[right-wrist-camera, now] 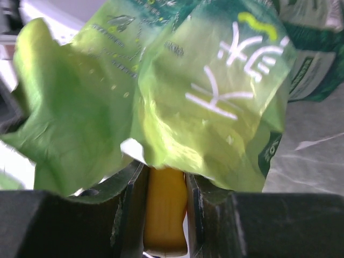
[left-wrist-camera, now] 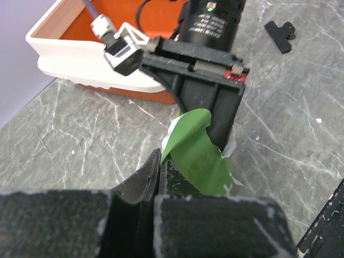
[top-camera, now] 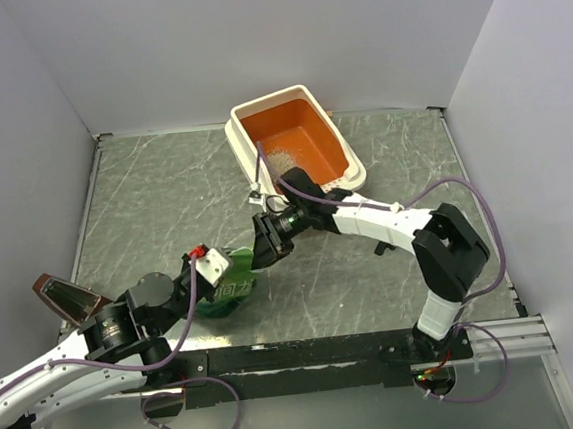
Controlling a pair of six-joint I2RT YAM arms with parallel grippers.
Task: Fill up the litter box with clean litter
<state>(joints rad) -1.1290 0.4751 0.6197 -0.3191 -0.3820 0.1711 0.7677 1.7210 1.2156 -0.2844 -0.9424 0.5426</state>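
- One litter box (top-camera: 278, 98), orange inside with a cream-white rim. Sits at the far middle of the table (top-camera: 145, 207), skewed to the table's edges, near short end closest to the right arm.
- Holds only a small patch of clean litter (top-camera: 284, 159), pale grey-white, on the floor toward the near left wall. Shows bare orange over the rest of the floor.
- Appears again in the left wrist view (left-wrist-camera: 80, 54) as a cream rim and orange wall at upper left, just behind the right gripper's body.
- Green bag (top-camera: 228, 290), crinkled, with white lettering: hangs or lies between the two grippers on the near side of the box, apart from it. Cannot tell whether touching the table.
- Right gripper (top-camera: 262, 243): meets the bag's far end from the box side. In its own wrist view, fingers (right-wrist-camera: 129, 204) drawn in tight against a yellow-orange piece (right-wrist-camera: 164, 207) clamped between them. Crumpled bag (right-wrist-camera: 161, 91) drapes over the fingers and hides the rest of that piece.
- Left gripper (left-wrist-camera: 161, 169): meets the bag from the near left. Fingers nearly together, with the bag's green edge (left-wrist-camera: 196, 153) pinched between them.
- Black clip (left-wrist-camera: 280, 33): lies flat on the table, to the right, well apart from bag and box.
- Dark brown wedge-shaped item (top-camera: 61, 294): rests at the table's left edge beside the left arm. Cannot tell what it is.
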